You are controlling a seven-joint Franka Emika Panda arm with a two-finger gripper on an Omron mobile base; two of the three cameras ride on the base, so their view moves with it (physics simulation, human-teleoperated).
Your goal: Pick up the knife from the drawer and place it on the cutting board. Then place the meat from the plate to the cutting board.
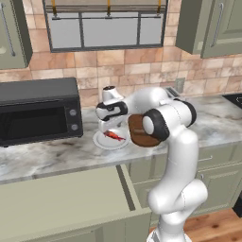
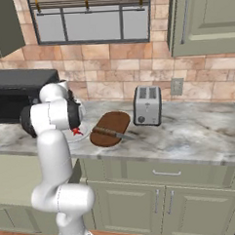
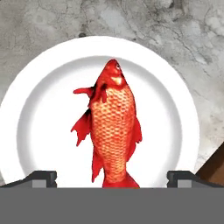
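The meat [image 3: 113, 127], a red-orange fish-shaped piece, lies on the round white plate [image 3: 43, 113] on the marble counter. My gripper [image 3: 112, 178] hangs open right above it, fingertips [image 3: 41, 177] wide apart on either side of the tail end. From the left base view, the gripper [image 1: 108, 128] points down over the meat [image 1: 114, 136] and plate [image 1: 100, 142], with the dark brown cutting board [image 1: 134, 134] just to the right, partly behind my arm. The knife [image 2: 113, 133] lies on the cutting board [image 2: 110, 122]. The sage-green drawer [image 1: 61, 198] stands pulled out below the counter.
A black microwave [image 1: 38, 113] sits on the counter left of the plate. A silver toaster [image 2: 147, 105] stands behind and right of the board. The open drawer juts out beside my base. Upper cabinets hang at both sides of the window.
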